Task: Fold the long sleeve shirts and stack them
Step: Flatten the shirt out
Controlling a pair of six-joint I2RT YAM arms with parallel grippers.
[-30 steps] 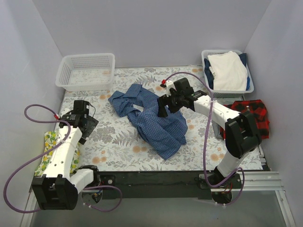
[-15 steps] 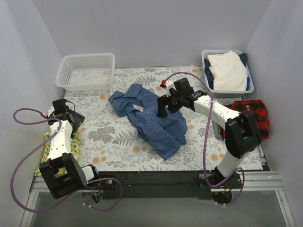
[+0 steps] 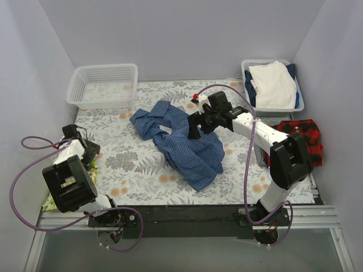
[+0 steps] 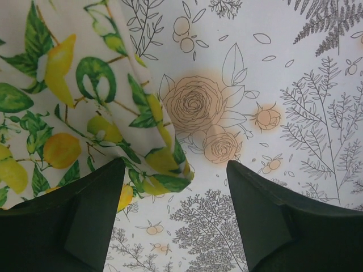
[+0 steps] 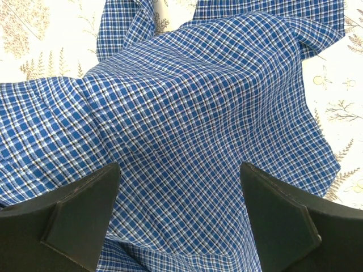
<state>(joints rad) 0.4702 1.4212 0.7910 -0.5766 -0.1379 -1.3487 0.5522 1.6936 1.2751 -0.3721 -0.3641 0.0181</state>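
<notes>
Both pairs apart. My R fingers (image 5: 85, 209) right over blue shirt (image 3: 195, 161), long axis far-left to near-right corner; L fingers (image 4: 85, 218) well off.

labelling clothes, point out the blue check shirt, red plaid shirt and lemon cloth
blue check shirt (image 3: 195, 156), top view, crumpled middle
red plaid shirt (image 3: 313, 136), top view, exposed right part
lemon cloth (image 4: 62, 96), left wrist view, printed surface

blue checked shirt (image 5: 187, 113) is woven matt cloth; basket (image 3: 102, 101) is perforated white plastic.
</notes>
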